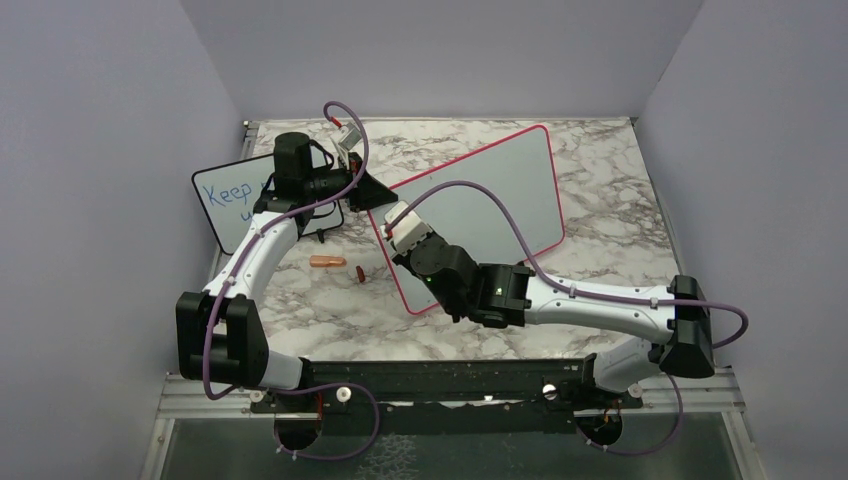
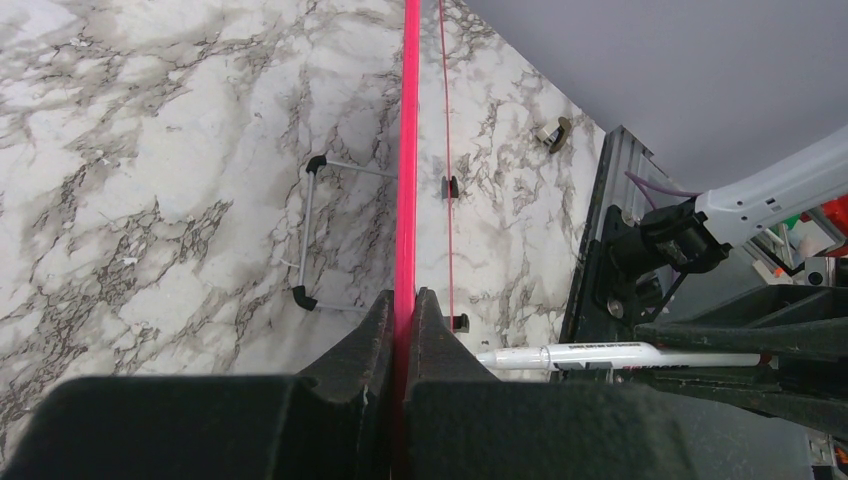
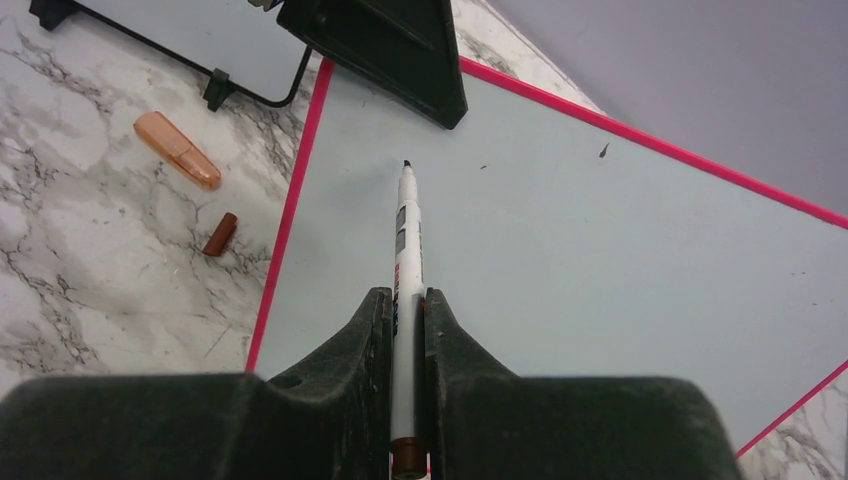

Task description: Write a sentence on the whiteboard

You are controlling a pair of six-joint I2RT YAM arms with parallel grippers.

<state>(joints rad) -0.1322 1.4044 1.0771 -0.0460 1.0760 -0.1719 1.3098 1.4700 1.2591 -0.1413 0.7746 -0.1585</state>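
Note:
The whiteboard [image 1: 490, 195], pale with a thin red-pink frame, lies tilted across the middle of the marble table. No sentence is in view on its face [image 3: 570, 240], only a couple of tiny specks. My left gripper [image 1: 366, 192] is shut on the board's frame [image 2: 405, 180] at its upper left corner. The right gripper [image 3: 404, 300] is shut on a white marker [image 3: 405, 230]. The marker's dark tip points at the board just below the left gripper's fingers [image 3: 390, 50]. Whether the tip touches the surface I cannot tell. The same marker [image 2: 600, 355] shows in the left wrist view.
A smaller black-framed board [image 1: 232, 205] with blue writing stands at the left. An orange object and a small brown piece [image 1: 360, 273] lie on the marble beside the whiteboard's left edge. Grey walls close in three sides.

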